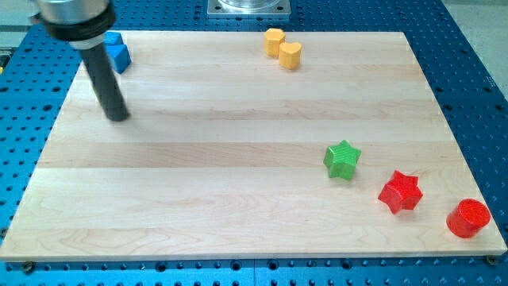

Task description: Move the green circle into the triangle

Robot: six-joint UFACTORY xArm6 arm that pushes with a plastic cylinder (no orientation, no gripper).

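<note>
My tip [117, 117] rests on the wooden board [198, 199] near the view's upper left. A blue block [119, 52] lies just above it at the board's top left corner, partly hidden behind the rod, so its shape is unclear. A green star [342, 160] lies right of centre, far to the right of my tip. I see no green circle and no clear triangle in this view.
A yellow hexagon [275, 40] and a yellow heart [290, 55] touch each other at the top centre. A red star [400, 191] and a red circle [467, 218] lie at the lower right, the circle close to the board's right edge.
</note>
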